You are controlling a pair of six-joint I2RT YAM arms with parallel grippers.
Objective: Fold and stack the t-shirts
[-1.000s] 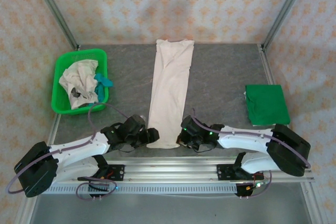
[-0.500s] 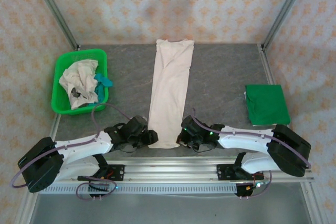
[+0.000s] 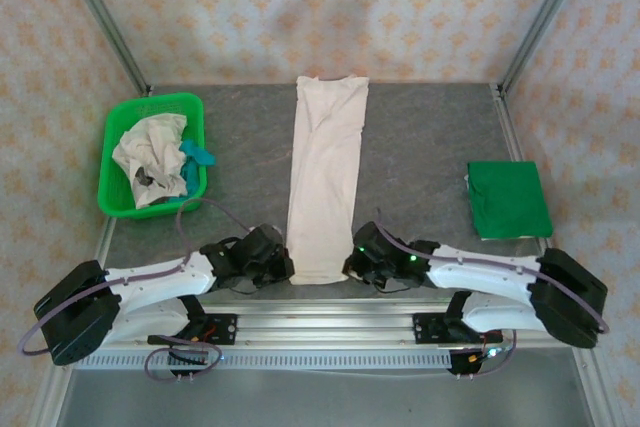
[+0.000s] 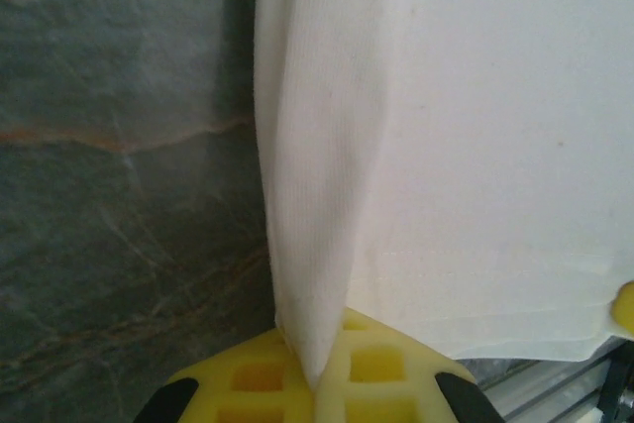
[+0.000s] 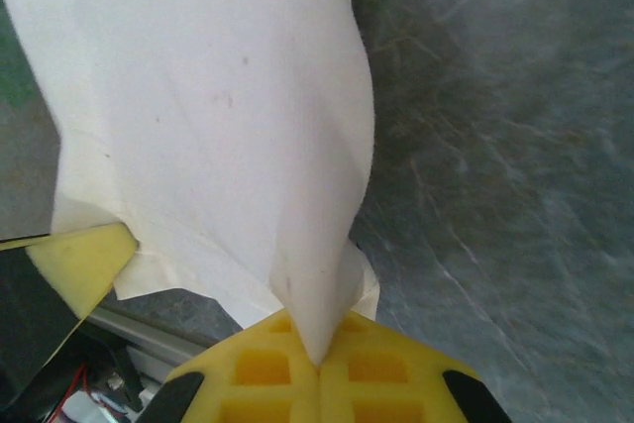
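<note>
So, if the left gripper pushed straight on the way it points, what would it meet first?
The cream t-shirt pinched in the left gripper; beyond that fold, probably the table, though depth is unclear.

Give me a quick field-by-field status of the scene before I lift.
shirt: cream, folded into a long strip, flat on table
left end effector: shut on shirt's near left corner
right end effector: shut on shirt's near right corner
basket: far left, holds crumpled shirt and teal shirt
mat: green, flat, right side
</note>
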